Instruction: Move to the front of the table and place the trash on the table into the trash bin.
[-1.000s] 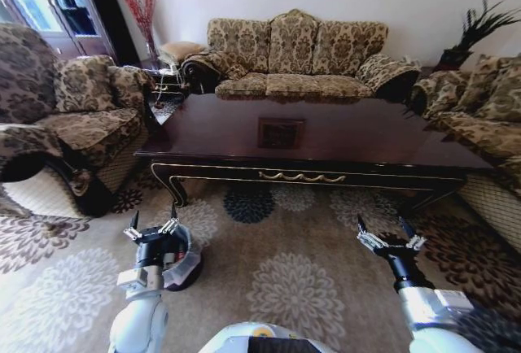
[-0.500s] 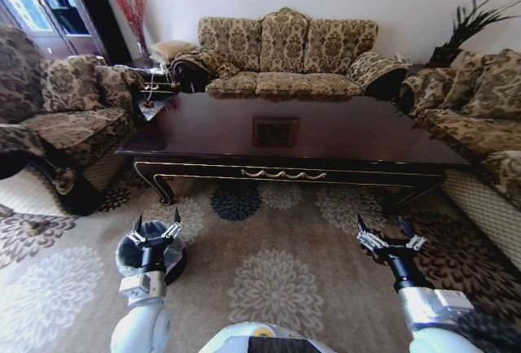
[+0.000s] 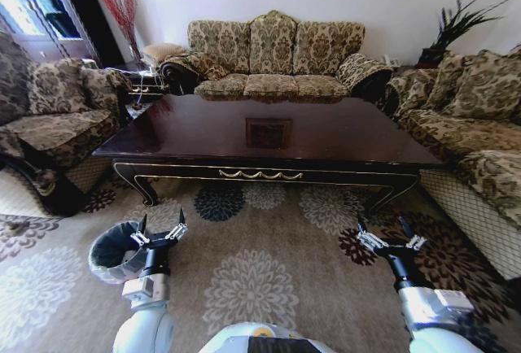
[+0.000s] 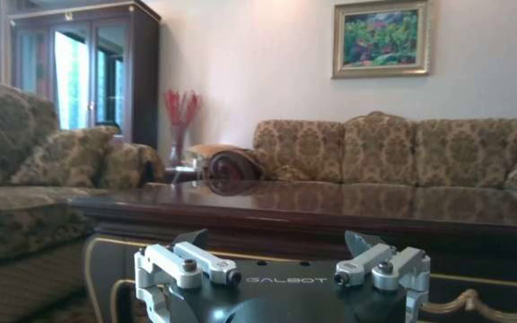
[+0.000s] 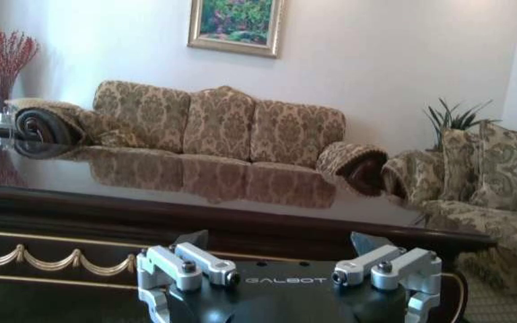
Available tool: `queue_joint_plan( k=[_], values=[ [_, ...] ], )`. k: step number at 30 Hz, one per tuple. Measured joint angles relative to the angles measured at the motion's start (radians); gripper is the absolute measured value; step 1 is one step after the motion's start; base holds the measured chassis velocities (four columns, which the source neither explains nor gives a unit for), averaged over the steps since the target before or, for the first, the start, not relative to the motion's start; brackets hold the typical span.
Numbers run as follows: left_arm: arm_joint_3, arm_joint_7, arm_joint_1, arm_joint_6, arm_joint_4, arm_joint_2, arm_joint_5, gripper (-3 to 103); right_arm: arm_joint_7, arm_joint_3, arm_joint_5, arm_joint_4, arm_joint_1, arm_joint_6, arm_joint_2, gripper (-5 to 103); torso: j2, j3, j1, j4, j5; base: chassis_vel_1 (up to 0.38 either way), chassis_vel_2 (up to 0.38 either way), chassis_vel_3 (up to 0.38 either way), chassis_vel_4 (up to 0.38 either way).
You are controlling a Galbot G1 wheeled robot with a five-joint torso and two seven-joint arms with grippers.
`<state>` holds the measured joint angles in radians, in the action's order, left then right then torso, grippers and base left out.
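The long dark reddish table (image 3: 269, 137) stands straight ahead across the carpet, its glossy top showing only reflections. The trash is out of view. The black trash bin (image 3: 114, 251) with its whitish liner sits on the carpet just left of my left gripper (image 3: 161, 224), which is held low and open with nothing in it. My right gripper (image 3: 381, 229) hangs open and bare over the carpet at the lower right. In the wrist views, the left gripper (image 4: 277, 242) and the right gripper (image 5: 281, 241) both face the table's (image 4: 330, 208) (image 5: 196, 195) front edge.
A three-seat sofa (image 3: 273, 52) stands behind the table, an armchair (image 3: 49, 117) on the left and another sofa (image 3: 472, 117) on the right. A small side table (image 3: 142, 84) and red twigs (image 3: 120, 7) fill the back left corner. Patterned carpet (image 3: 269, 280) lies between me and the table.
The whole view has slid left and the table looks a little farther off, so the camera moved. The bin now lies further left of my left gripper. Only the right arm keeps its pose.
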<state>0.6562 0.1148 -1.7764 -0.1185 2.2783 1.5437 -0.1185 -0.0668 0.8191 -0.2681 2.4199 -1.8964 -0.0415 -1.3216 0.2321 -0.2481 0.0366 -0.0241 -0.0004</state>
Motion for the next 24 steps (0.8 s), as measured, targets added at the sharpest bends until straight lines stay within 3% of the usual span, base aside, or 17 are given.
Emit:
queue_joint_plan(
  k=[5,9,12,13,16,20,24],
  values=[
    [-0.03,-0.03,0.006,-0.011,-0.037,-0.033,-0.058,100,0.0,0.0,0.0,0.0,0.0,0.0,0.0,100,0.0,0.0,0.0,-0.0001,0.0,0.0,0.0,0.0,0.0],
    [-0.036,-0.05,0.03,-0.063,-0.169,-0.04,-0.067,100,0.0,0.0,0.0,0.0,0.0,0.0,0.0,100,0.0,0.0,0.0,0.0,0.0008,0.0,0.0,0.0,0.0],
    [-0.035,-0.052,0.054,-0.149,-0.347,-0.066,-0.088,100,0.0,0.0,0.0,0.0,0.0,0.0,0.0,100,0.0,0.0,0.0,0.0001,0.0002,0.0,0.0,0.0,0.0],
    [-0.035,-0.052,0.054,-0.149,-0.347,-0.066,-0.088,100,0.0,0.0,0.0,0.0,0.0,0.0,0.0,100,0.0,0.0,0.0,0.0001,0.0002,0.0,0.0,0.0,0.0],
    [-0.051,-0.029,0.056,-0.293,-0.48,-0.101,-0.134,100,0.0,0.0,0.0,0.0,0.0,0.0,0.0,100,0.0,0.0,0.0,-0.0002,-0.0002,0.0,0.0,0.0,0.0],
    [-0.029,-0.017,0.045,-0.296,-0.434,-0.088,-0.141,100,0.0,0.0,0.0,0.0,0.0,0.0,0.0,100,0.0,0.0,0.0,-0.0003,0.0003,0.0,0.0,0.0,0.0],
    [-0.011,-0.003,0.042,-0.184,-0.264,-0.087,-0.132,100,0.0,0.0,0.0,0.0,0.0,0.0,0.0,100,0.0,0.0,0.0,0.0002,0.0005,0.0,0.0,0.0,0.0]
  ],
)
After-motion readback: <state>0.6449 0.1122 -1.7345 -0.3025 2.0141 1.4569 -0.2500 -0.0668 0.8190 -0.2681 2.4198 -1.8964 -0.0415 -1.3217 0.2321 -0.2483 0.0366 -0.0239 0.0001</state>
